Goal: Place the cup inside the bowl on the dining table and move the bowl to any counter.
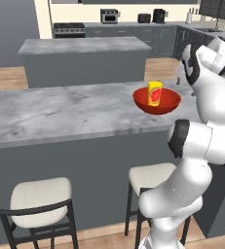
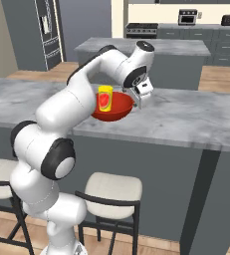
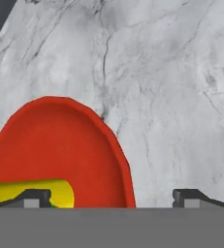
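The bowl is glossy red, smooth like glazed ceramic or hard plastic. The cup in it looks like smooth yellow plastic, faintly shiny. The table has a polished grey marble top with darker veins – its front is matt dark grey. The stools carry cream cushions, soft and matt, on thin black frames. The arm is glossy white plastic with dark joints. The floor looks like warm wood.

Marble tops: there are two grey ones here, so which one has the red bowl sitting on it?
The dining table, the long nearer top with cushioned stools under it. The bowl sits there, cup inside. The stool-less island behind is bare.
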